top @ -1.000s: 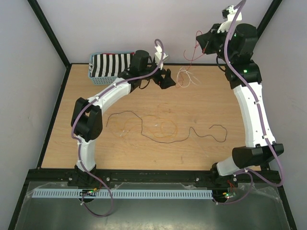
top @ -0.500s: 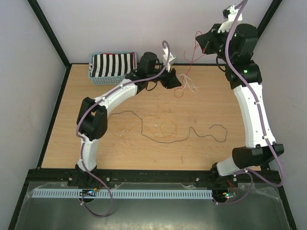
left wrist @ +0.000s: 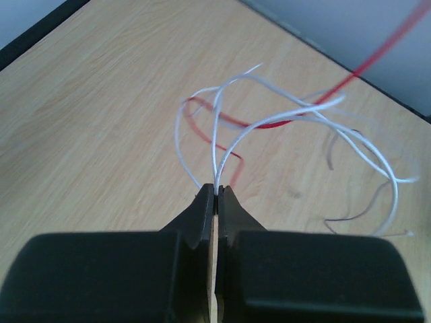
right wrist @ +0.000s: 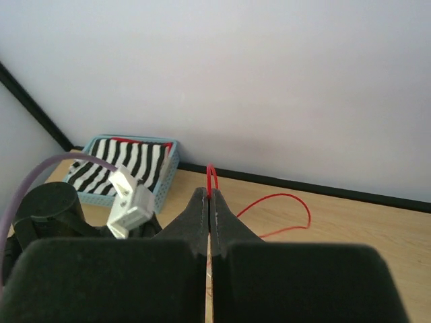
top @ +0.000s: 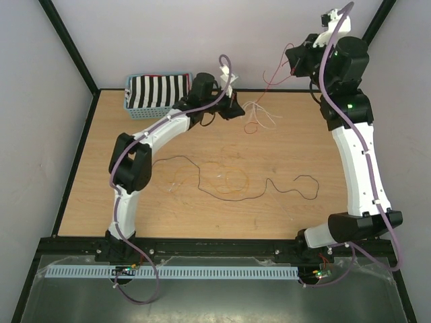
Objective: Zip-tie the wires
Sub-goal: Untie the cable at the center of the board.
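Our left tool (left wrist: 215, 194), wide a second ago, now pinching thin white wire strands (left wrist: 214, 148), our right tool (right wrist: 209, 196) clamping thin red wire (right wrist: 211, 176)

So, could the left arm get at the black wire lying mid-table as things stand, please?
Probably not yet: the left fingers are shut on the white wires. Nothing lies between them and the black wire, so reach itself looks fine once freed.

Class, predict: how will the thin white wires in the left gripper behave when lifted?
Probably floppy: the white wires arc and droop in loose loops beyond the left gripper. Likely very light, being hair-thin. They may slip, since only a sliver sits between the closed fingertips.
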Controlling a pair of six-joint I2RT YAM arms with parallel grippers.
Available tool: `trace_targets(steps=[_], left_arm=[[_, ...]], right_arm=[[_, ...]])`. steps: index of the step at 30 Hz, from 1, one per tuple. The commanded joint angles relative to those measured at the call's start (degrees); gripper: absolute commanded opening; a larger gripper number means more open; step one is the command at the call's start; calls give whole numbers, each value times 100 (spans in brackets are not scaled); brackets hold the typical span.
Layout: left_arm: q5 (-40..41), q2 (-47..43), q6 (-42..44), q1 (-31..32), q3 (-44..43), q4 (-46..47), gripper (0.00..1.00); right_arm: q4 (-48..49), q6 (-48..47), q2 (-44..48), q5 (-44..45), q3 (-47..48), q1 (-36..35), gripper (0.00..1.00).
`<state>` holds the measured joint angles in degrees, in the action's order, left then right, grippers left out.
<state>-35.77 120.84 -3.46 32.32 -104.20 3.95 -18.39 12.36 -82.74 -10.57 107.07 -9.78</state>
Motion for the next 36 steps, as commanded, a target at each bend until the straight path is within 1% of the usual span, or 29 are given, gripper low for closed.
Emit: trace_targets(steps=[1,4,9,12,14,24,28,31,36], left_arm=[[586,41,-333,-526,-49,-237,0],[928,-14,-559,-1037,-101,-888,0],[1242,-46,-759,-1875,-193,-1760,0],[1451,-100,-614,-2213,-110,-2047,0],[1512,-144,-534,-2386,-14,-2114,0],[1831,-150,-412,-2882,6,-2391,0],[1919,-113,-548,-3190,94,-2510,0],[1939,-136,-655,-3496,320,-2520,0],[1978,-255,-795,-4026,762,-2520,0]], right_arm=[[-145,-431,280,1037,-24,-3,0],[-398,-813,392,2068,-133,1,0],[-443,-1338,685,3664,-466,13,0],[-446,-1619,786,4382,-668,45,0],[-441,-1710,843,4674,-813,78,0],[-446,-1857,943,5104,-1519,217,0],[-469,-1994,1037,5729,-1818,379,0],[-472,-1893,1280,5637,-1962,632,0],[-482,-1840,1457,5618,-2196,735,0]])
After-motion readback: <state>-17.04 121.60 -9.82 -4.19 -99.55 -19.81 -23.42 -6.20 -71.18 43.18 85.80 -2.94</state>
